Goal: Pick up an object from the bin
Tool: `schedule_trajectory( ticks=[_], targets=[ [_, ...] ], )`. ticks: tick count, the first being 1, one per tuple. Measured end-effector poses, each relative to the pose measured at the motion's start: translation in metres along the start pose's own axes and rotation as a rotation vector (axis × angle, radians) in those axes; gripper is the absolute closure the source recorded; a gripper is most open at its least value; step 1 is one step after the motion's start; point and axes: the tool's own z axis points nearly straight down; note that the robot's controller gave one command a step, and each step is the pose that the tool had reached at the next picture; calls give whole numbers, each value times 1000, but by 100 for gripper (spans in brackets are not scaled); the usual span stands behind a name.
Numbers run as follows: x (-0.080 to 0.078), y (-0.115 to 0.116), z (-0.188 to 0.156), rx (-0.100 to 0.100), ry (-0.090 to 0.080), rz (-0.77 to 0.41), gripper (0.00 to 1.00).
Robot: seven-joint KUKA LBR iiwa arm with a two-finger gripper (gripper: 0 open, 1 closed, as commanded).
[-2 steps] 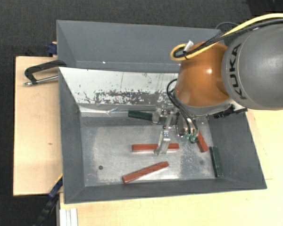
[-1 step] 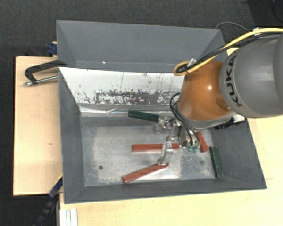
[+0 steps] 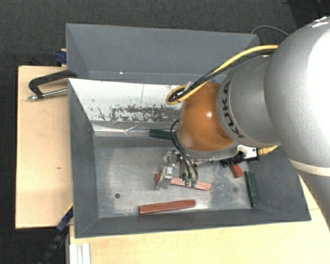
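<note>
Hanging low over the floor of the grey bin (image 3: 126, 169), the gripper (image 3: 173, 174) points down from under the arm's orange cover (image 3: 201, 122), near the middle of the floor. Whether its jaws stand wide or narrow cannot be told, since the metal parts and dark cables at the tip run together.

Closest to the jaws lies a thin pink stick (image 3: 193, 185), flat on the floor. One end is just beneath the tip and the rest runs off toward the arm's side; whether the jaws touch it cannot be told. A little farther out, between the jaws and the front wall, a red-brown bar (image 3: 166, 207) lies flat, apart from the pink stick. Behind the jaws, toward the back wall, a dark green piece (image 3: 160, 132) pokes out from under the orange cover. Farther off on the arm's side sits a small red piece (image 3: 236, 170), and beyond it, farthest from the jaws, a dark green stick (image 3: 253, 188) lies near the side wall.
</note>
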Motion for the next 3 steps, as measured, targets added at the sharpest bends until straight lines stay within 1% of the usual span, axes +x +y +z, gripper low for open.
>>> schedule_trajectory(
  ticks=[1, 2, 3],
  targets=[
    [0, 0, 0, 0, 0, 0, 100],
    [17, -22, -115, 0, -3, -5, 100],
    [17, -22, -115, 0, -3, -5, 100]
  ],
)
